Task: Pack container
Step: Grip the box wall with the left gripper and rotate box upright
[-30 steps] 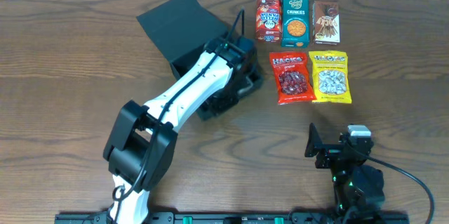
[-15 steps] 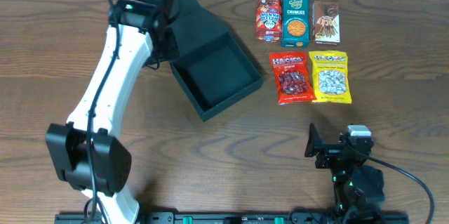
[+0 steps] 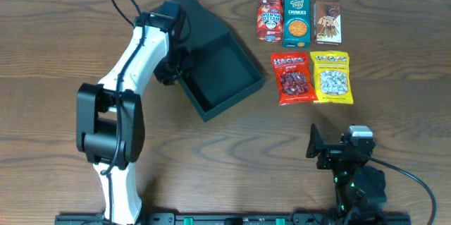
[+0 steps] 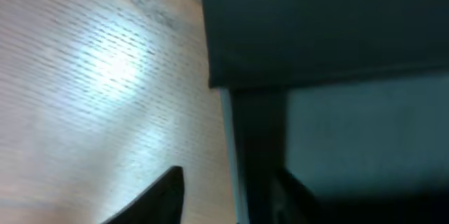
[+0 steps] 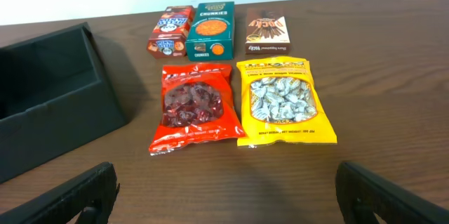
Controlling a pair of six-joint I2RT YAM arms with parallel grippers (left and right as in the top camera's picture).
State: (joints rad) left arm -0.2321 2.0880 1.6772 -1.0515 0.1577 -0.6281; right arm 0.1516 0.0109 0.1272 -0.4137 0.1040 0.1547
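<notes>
**Lid thrown back, box open and unfilled**

A second ago the left arm lay across the matte dark teal-black rectangular cardboard container [image 3: 218,77]. It then swung out toward 10 o'clock, and the box was left uncovered. Now the left gripper [image 3: 169,70] is back at the box's 9 o'clock wall. The container sits just toward 12 o'clock of the centre of the brown wooden table [image 3: 394,63], its hinged flap lid [image 3: 190,17] folded back toward 11 o'clock and its floor bare.

In the left wrist view the fingers are spread. One is over the wood and the other seems to be inside the box, astride the wall with a strip of table showing between.

The right gripper [image 5: 224,189] rests at the table's 5 o'clock, jaws wide apart and holding nothing.

With the box open, I judge closing the lid comes next. The snacks wait at its 3 o'clock:
- a red foil packet [image 3: 294,77]
- a yellow foil packet [image 3: 331,77]
- a small red carton [image 3: 268,20]
- a teal Chunkies carton [image 3: 297,21]
- a brown biscuit-stick carton [image 3: 327,22]
</notes>
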